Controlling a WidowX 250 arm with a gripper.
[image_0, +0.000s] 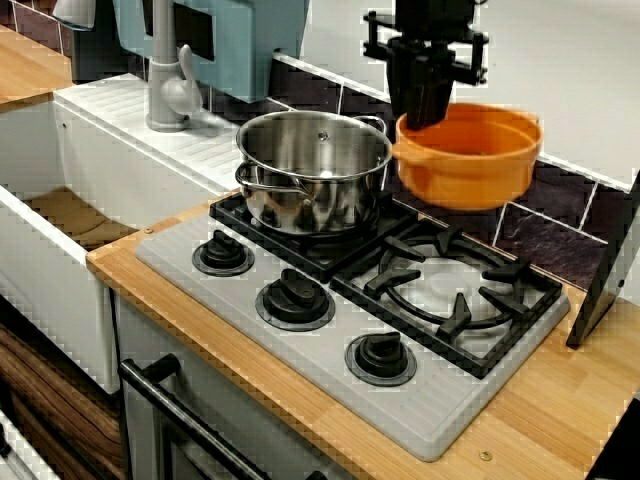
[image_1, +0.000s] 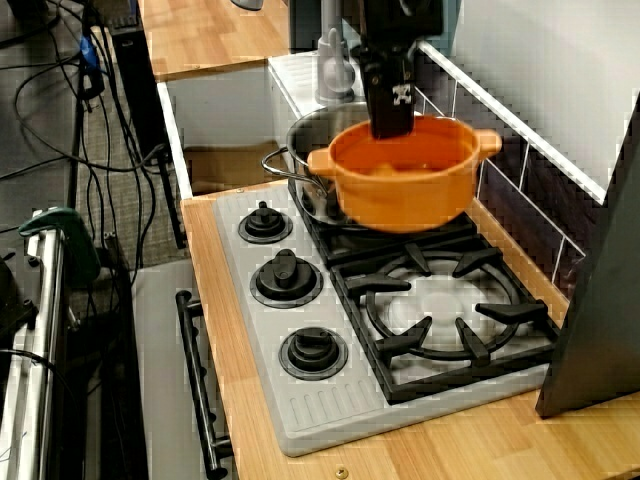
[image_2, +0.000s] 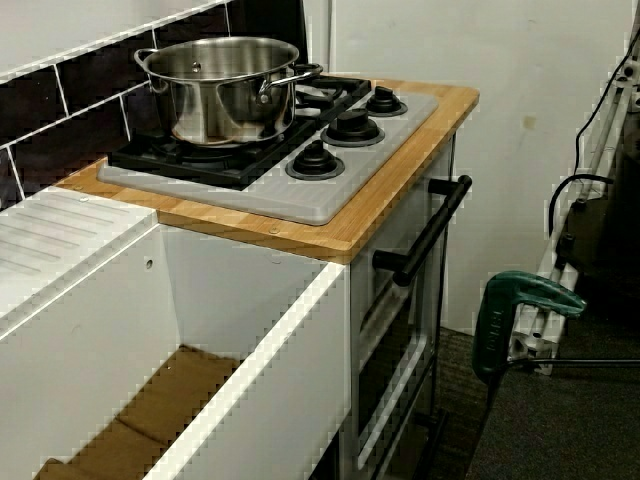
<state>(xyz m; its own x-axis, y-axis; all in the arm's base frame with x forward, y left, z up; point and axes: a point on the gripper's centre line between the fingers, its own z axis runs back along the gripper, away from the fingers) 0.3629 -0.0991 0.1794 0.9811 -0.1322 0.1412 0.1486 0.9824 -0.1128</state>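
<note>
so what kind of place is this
Probably a toy kitchen set up in a lab: a small hob with a steel pot on it, a white sink beside it, and loose cables on the floor. The claw holds an orange pot above the hob.

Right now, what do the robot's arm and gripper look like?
The gripper is all black: a boxy body tapering down to blunt fingers. A thin black bracket with side rods frames its upper part. In the view from the side, a small white marking shows on the front face. No cables show; the arm above is out of frame.
</note>
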